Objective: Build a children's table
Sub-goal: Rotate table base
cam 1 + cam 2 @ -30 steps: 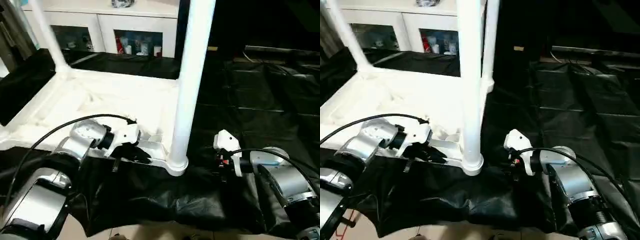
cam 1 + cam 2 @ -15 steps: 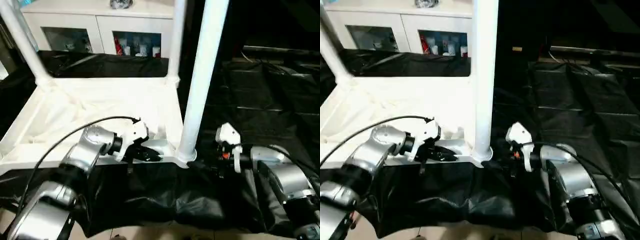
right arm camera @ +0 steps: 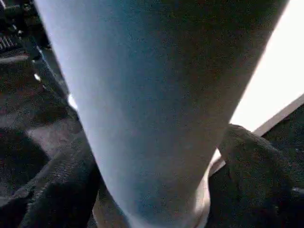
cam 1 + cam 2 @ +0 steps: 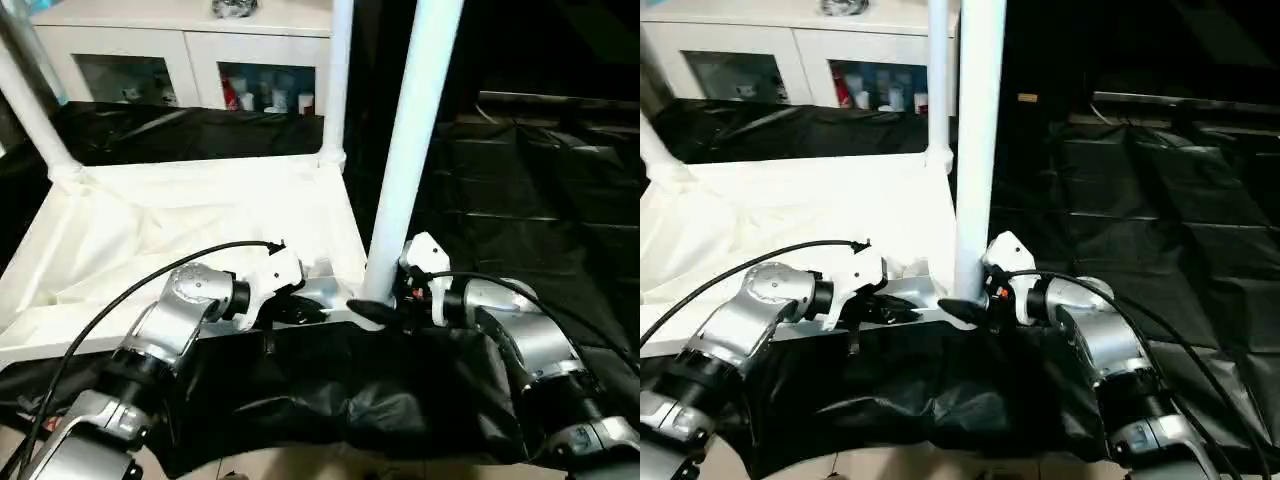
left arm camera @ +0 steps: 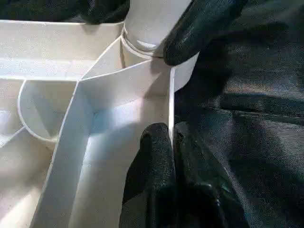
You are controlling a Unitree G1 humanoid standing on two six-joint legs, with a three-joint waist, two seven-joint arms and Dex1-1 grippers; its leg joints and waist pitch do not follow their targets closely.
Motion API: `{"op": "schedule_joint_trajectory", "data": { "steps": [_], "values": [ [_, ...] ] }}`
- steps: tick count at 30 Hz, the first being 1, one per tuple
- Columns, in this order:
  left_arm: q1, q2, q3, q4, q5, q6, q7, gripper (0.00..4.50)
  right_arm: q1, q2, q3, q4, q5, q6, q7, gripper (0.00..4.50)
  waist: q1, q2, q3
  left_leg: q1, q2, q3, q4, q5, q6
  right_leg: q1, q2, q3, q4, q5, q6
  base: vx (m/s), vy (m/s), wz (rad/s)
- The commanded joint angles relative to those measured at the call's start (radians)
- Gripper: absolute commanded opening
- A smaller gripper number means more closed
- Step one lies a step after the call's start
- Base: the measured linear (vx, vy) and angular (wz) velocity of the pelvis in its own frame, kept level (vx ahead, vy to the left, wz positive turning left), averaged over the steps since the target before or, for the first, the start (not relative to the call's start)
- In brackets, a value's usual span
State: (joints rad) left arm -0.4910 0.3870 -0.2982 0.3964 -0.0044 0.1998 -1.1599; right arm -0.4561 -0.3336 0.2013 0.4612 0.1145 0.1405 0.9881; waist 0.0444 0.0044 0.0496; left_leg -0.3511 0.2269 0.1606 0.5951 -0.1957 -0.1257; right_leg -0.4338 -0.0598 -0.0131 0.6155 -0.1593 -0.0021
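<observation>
Tabletop, head views: tabletop [image 4: 180, 215] lies underside up on black sheeting [image 4: 400, 390], three legs standing in its corners; nearest leg [image 4: 405, 170] rises at the near right corner.
Left pincer, head views: left pincer [image 4: 300, 310] at the near rim beside that leg.
Right pincer, head views: right pincer [image 4: 385, 305] at the leg's base.
Left wrist view: black fingers [image 5: 152, 166] closed, pinching the rim wall [image 5: 168, 109].
Right wrist view: fingers [image 3: 251, 161] spread either side of the leg [image 3: 156, 95]; whether they touch it I cannot tell.

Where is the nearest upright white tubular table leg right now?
In the left eye view the nearest white tubular leg stands in the upturned white tabletop's near right corner, with the right gripper around its base.
</observation>
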Motion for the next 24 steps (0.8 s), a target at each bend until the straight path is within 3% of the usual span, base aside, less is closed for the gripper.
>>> {"op": "schedule_joint_trajectory", "data": {
  "steps": [1, 10, 13, 16, 18, 24],
  "values": [
    [0.03, 0.007, -0.021, 0.008, 0.018, 0.032, 0.009, 0.0, -0.027, -0.003, 0.01, 0.021, -0.019, -0.016, -0.012, 3.49, 0.005, -0.011, -0.061, -0.013, -0.019, 0.019, -0.069, -0.207, 0.039, 0.066, -0.037, 0.015, -0.077, -0.279, -0.193, 0.0, 0.0, 0.0],
    [0.032, -0.001, -0.02, -0.001, 0.021, 0.047, 0.045, 0.0, -0.028, 0.017, 0.0, 0.045, -0.01, -0.029, -0.015, 2.79, -0.003, -0.011, -0.062, -0.012, -0.018, 0.019, -0.068, -0.218, 0.043, 0.065, -0.036, 0.016, -0.078, -0.285, -0.194, 0.0, 0.0, 0.0],
    [0.016, -0.027, -0.01, 0.011, 0.025, 0.063, 0.098, 0.0, -0.019, 0.057, -0.012, 0.06, -0.02, -0.033, -0.101, 2.65, -0.005, -0.01, -0.06, -0.012, -0.02, 0.019, -0.069, -0.223, 0.036, 0.063, -0.036, 0.016, -0.08, -0.307, -0.189, 0.0, 0.0, 0.0],
    [-0.014, -0.075, -0.003, 0.044, 0.038, 0.07, 0.173, 0.0, -0.01, 0.13, -0.04, 0.09, -0.029, -0.025, -0.246, 2.57, -0.007, -0.011, -0.057, -0.008, -0.023, 0.02, -0.07, -0.238, 0.023, 0.057, -0.035, 0.016, -0.09, -0.37, -0.164, 0.0, 0.0, 0.0],
    [-0.051, -0.14, -0.001, 0.085, 0.05, 0.075, 0.251, 0.0, -0.004, 0.203, -0.064, 0.117, -0.03, -0.009, -0.365, 2.48, -0.004, -0.005, -0.057, -0.005, -0.023, 0.017, -0.073, -0.255, 0.012, 0.055, -0.036, 0.015, -0.093, -0.41, -0.145, 0.0, 0.0, 0.0],
    [-0.1, -0.221, -0.022, 0.125, 0.063, 0.036, 0.307, 0.0, -0.027, 0.274, -0.052, 0.161, -0.069, -0.039, -0.48, 2.23, -0.004, -0.008, -0.057, -0.004, -0.025, 0.015, -0.075, -0.29, 0.013, 0.051, -0.036, 0.012, -0.102, -0.458, -0.119, 0.0, 0.0, 0.0]
  ]
}}
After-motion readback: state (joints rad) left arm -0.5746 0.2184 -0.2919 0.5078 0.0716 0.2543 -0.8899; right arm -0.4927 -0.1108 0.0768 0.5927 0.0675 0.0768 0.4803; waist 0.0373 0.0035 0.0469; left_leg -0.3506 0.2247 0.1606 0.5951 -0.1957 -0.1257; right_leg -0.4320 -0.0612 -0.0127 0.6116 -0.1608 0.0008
